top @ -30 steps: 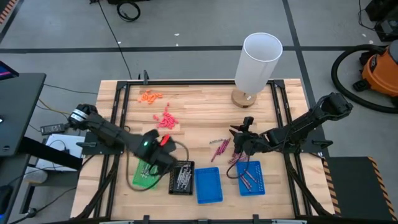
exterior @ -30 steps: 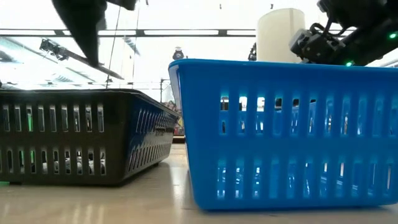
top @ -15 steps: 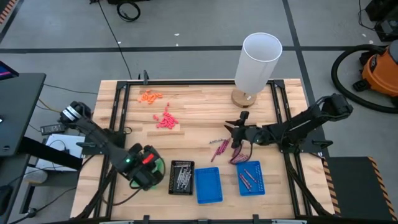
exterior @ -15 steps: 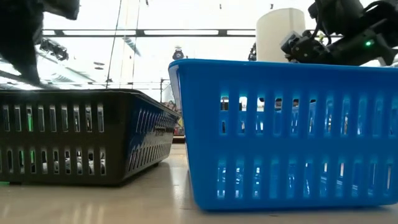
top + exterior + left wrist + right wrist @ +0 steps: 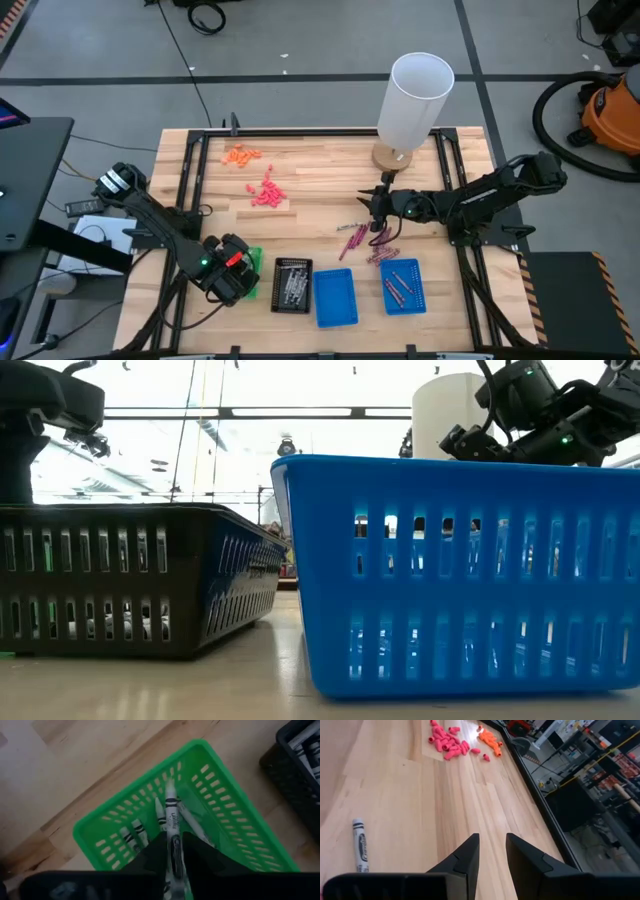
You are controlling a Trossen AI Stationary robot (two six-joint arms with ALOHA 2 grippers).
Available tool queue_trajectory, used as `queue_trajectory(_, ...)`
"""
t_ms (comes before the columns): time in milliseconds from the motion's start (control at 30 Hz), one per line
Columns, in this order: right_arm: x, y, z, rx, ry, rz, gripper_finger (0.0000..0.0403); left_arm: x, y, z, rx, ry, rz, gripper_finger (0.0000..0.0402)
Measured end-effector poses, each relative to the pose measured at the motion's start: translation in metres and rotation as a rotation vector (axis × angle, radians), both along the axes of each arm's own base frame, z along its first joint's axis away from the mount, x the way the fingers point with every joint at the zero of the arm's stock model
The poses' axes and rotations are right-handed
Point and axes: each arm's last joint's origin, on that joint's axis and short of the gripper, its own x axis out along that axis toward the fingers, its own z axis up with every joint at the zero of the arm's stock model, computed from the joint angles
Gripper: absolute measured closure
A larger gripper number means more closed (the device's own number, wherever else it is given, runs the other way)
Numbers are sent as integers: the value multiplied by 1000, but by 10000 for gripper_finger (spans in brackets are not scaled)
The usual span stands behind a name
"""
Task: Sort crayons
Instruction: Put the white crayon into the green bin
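— Left tool (image 5: 174, 851) hangs over the green tray (image 5: 235, 805), a grey crayon (image 5: 173, 827) between its fingers, tip down among the grey ones lying in that tray. Whether the grip is loosening, I cannot tell.

— So the step is a drop-off?

— Likely; next it must let go and lift clear.

— And beyond the green tray?

— Right tool (image 5: 492, 851), fingers parted and empty, hovers above the bench (image 5: 320, 190) near the maroon crayons (image 5: 355, 238); one grey crayon (image 5: 359, 845) lies just beside it.
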Motion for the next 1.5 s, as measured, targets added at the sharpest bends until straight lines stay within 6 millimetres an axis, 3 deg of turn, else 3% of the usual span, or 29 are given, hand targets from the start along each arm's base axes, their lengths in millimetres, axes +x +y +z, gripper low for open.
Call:
queue_trajectory(267,0,0,0,7,-2,2,298,1,-1,2,-22,11,-11,280)
queue_trajectory(500,0,0,0,8,-2,5,298,18,2,20,52,-66,-95,276)
queue_trajectory(733,0,1,-1,18,3,26,298,36,24,22,191,-81,-155,276)
queue_trajectory(1100,0,1,-2,24,9,24,298,89,57,25,435,-268,-354,276)
queue_trajectory(1500,-6,-2,-7,12,24,-43,298,148,91,-10,357,-421,-473,276)
